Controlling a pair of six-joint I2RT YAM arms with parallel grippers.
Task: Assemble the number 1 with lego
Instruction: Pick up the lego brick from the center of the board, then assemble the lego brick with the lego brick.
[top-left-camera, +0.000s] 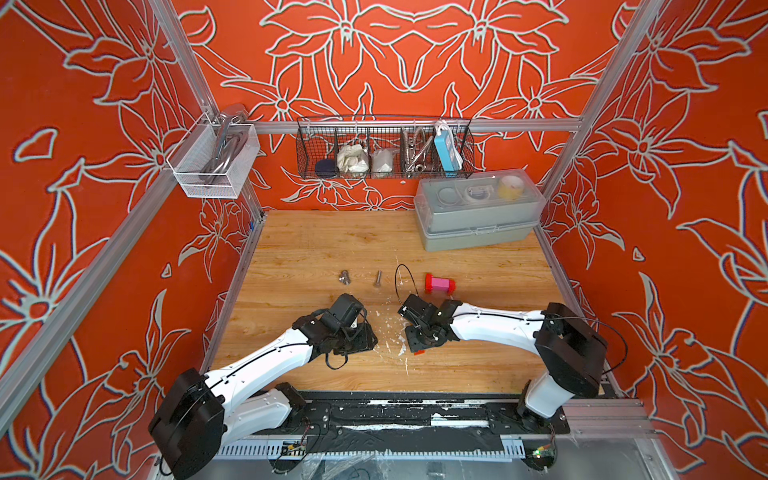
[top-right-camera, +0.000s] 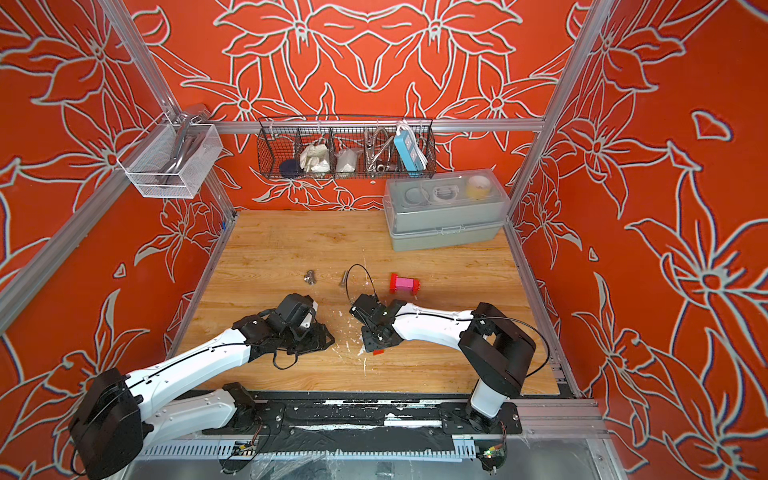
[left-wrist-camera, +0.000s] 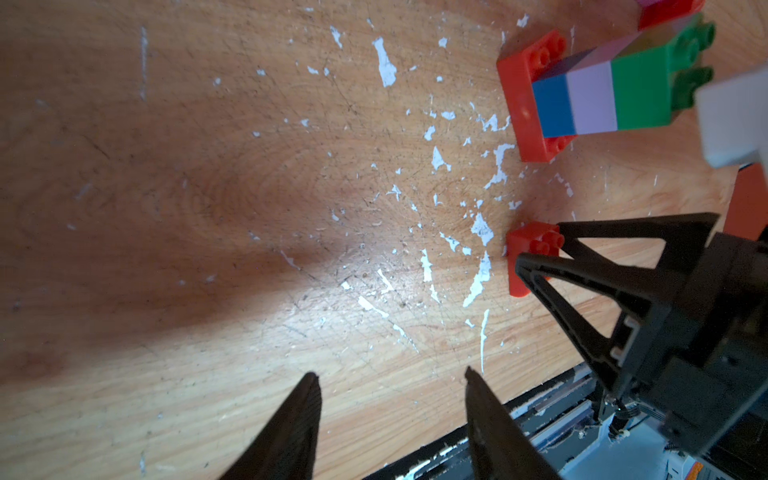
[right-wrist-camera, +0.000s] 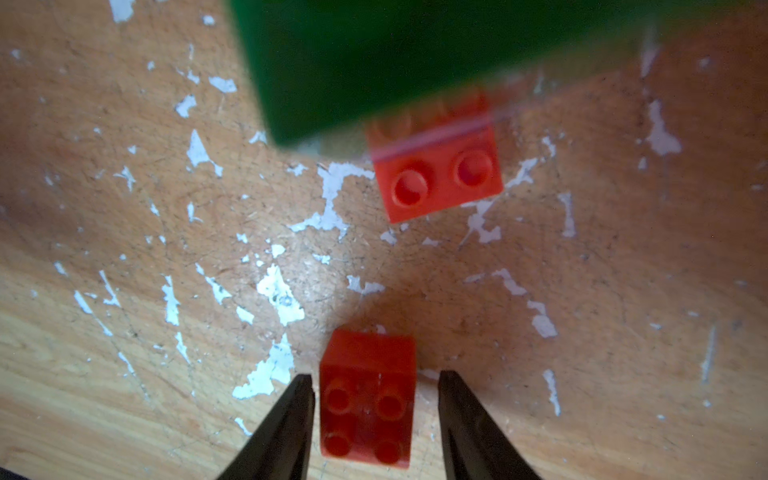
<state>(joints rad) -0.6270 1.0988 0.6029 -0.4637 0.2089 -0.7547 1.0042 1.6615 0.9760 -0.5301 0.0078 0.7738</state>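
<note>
- The number looked half-built: the stack (left-wrist-camera: 594, 97) stood on a red base (left-wrist-camera: 519, 112); a pink-red piece (top-left-camera: 439, 284) lay apart, far right.
- The right claw (right-wrist-camera: 376, 375) straddled a loose red brick (right-wrist-camera: 368, 399), unclamped; the left claw (left-wrist-camera: 390, 372) gaped empty.

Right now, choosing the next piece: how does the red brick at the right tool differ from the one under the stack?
The loose brick is bare, shorter, flanked by the right tool; the base brick is longer and carries the stack. Both red, studs up, on the table.

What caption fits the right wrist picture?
Open jaws straddle a red brick on the scratched table.
</note>
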